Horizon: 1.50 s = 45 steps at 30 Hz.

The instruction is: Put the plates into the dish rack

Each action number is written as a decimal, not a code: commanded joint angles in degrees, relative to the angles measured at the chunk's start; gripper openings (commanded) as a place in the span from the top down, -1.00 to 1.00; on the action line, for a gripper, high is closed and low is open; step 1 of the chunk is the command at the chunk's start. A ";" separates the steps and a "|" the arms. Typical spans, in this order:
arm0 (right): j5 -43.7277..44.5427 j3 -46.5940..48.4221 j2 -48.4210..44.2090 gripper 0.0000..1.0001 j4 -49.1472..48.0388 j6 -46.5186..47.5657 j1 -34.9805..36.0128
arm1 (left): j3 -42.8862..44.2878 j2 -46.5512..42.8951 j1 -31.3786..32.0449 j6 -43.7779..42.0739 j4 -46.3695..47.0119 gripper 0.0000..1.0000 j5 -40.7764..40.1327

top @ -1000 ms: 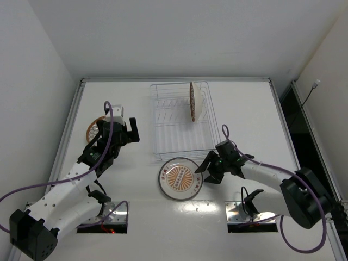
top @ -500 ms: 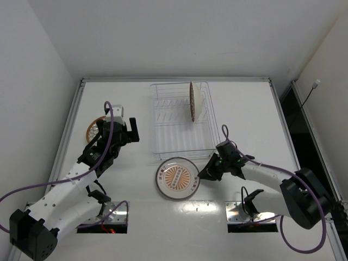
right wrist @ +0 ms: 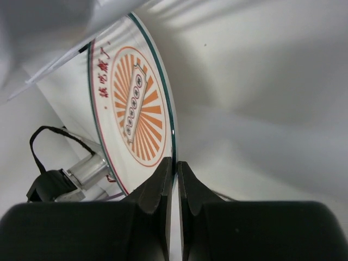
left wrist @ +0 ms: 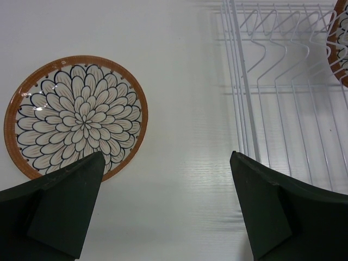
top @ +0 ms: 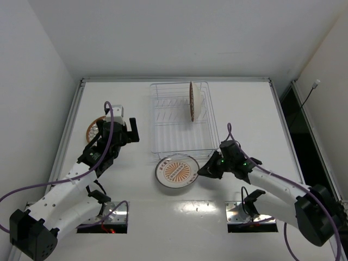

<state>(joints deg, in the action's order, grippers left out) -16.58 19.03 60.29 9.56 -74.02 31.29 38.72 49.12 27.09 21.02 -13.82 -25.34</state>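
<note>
White table point(top: 250, 109), grasp step: right gripper point(top: 202, 171) pinches the sunburst plate point(top: 175, 171) by its rim; next, stand it upright in the dish rack point(top: 179, 130)

**Clearances around the dish rack**

Inside the dish rack point(top: 184, 122), one brown-rimmed plate point(top: 192, 101) stands on edge in the far right rows. The tine rows to its left and nearer the arms are open from above. At the rack's near edge, a tilted sunburst plate point(top: 176, 172) blocks the left-centre approach, pinched at its rim by the closed jaws of the right gripper point(top: 201, 172). Whether it touches the wire cannot be told. Left of the rack, a strip of bare surface point(left wrist: 179, 109) separates its wall from a flat petal-patterned plate point(left wrist: 76, 117). The left gripper point(left wrist: 167, 157), jaws wide apart, hangs over this strip. Right of the rack, the surface runs open to the side rail point(top: 281, 119).
</note>
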 commanded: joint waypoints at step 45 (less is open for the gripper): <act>4.54 18.59 -5.98 1.00 12.41 8.89 3.43 | 14.45 16.18 57.80 7.98 -16.59 -0.89 -5.94</act>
<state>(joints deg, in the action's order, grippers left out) -11.22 34.17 54.46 24.60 -64.88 34.39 51.51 65.58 82.17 24.05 -29.87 -21.26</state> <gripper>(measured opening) 0.029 0.946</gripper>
